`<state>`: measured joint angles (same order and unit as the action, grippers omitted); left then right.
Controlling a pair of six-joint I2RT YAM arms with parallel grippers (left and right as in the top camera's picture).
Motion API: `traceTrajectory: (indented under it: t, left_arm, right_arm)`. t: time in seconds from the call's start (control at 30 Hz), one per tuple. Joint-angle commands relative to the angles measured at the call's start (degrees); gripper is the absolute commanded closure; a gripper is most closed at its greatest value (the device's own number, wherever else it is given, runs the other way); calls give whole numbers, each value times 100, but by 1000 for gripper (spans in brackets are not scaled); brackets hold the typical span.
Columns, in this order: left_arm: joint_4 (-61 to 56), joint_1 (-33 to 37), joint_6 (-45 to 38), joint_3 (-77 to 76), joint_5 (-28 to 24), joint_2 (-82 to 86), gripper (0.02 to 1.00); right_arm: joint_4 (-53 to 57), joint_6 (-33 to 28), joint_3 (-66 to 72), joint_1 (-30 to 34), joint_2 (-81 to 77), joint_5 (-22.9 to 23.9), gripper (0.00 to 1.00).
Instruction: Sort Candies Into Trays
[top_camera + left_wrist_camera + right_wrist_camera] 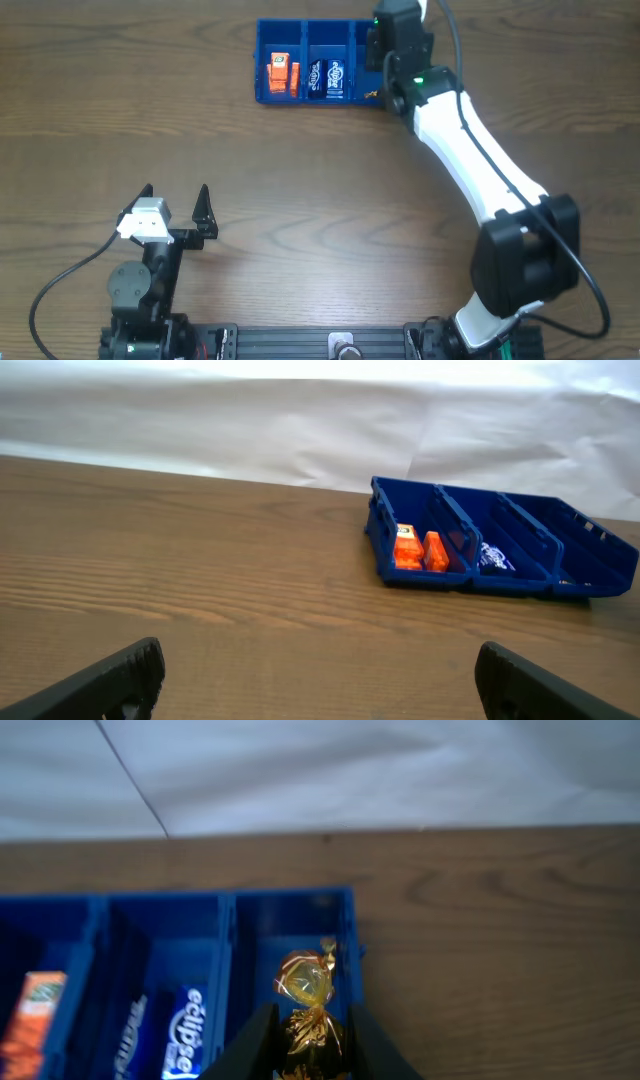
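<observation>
Gold-wrapped candy [305,982] in right claw [312,1022], apparently over end compartment of blue tray [160,901].

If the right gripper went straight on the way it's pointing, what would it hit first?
Probably the blue tray, inside its end compartment, the held gold-wrapped candy touching first; depth is unclear.

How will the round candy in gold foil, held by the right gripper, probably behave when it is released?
The round candy in gold foil looks small, so probably light. Its crinkled twisted wrapper, pinched by the right gripper, likely deforms easily. Being rounded, it may roll inside the blue plastic tray.
</observation>
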<state>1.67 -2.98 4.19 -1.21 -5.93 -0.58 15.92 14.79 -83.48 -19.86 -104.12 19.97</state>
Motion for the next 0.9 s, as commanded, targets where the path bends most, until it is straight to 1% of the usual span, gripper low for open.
traceTrajectory:
  t: [0.03,0.27,0.43,0.47,0.5,0.57,0.63,0.8,0.9]
  left_arm:
    - [219,35,-79,94,-155,37,20]
    - [219,35,-79,94,-155,37,20]
    - [219,35,-79,94,-155,37,20]
    - [219,35,-79,94,-155,37,20]
    - [219,35,-79,94,-155,37,20]
    - [219,35,-79,94,-155,37,20]
    - [219,35,-79,94,-155,37,20]
    - [216,35,-79,94,-155,37,20]
    - [219,35,-79,94,-155,37,20]
  right_arm:
    - [-131,-177,59,0,-184,96,919]
    - [-122,-177,59,0,-190,79,915]
    - [-129,-179,59,-44,-190,57,801]
    - [-129,-179,59,-44,-190,57,735]
    - [-129,-179,59,-44,-190,57,617]
    - [-129,-181,59,-44,-190,57,292]
    - [-129,-181,59,-44,-190,57,1]
    - [-129,-188,59,-44,-190,59,1]
    - [-116,-317,59,-44,-186,61,1]
